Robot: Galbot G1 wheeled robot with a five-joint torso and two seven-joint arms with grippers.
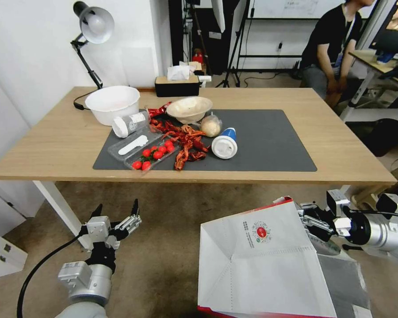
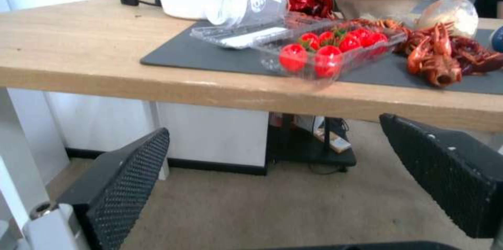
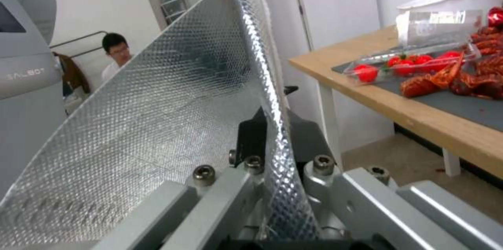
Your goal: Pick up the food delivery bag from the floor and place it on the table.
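Beige carpet (image 1: pixel 163 247) runs under a light-wood desk (image 1: pixel 53 145) with white legs, and both arms sit low in front of its near edge. On the robot's right, the right hand (image 1: pixel 313 222) is clamped on the upper rim of the food delivery bag (image 1: pixel 261 265); the right wrist view shows its black fingers (image 3: pixel 251 136) pinching the silver foil wall (image 3: pixel 157 124) between them. That bag hangs tilted in front of the robot, below the desk's front edge and not on the desk, its white face with a small round red logo (image 1: pixel 261 232) turned up and a red side edge showing along its top. On the robot's left, the left hand (image 1: pixel 116 212) hovers over the carpet with its two black fingers (image 2: pixel 125 179) spread wide and nothing between them, pointing toward the desk. Farther out, a dark grey mat (image 1: pixel 269 141) lies on the desk, carrying a clear tray of cherry tomatoes (image 1: pixel 154 154), red crayfish (image 1: pixel 185 141), a tipped blue-and-white cup (image 1: pixel 224 143), a lying clear bottle (image 1: pixel 129 123) and a shallow bowl (image 1: pixel 189 108). A white bowl (image 1: pixel 112 104) stands on the bare wood beside the mat, with a tissue box (image 1: pixel 177 84) at the far edge
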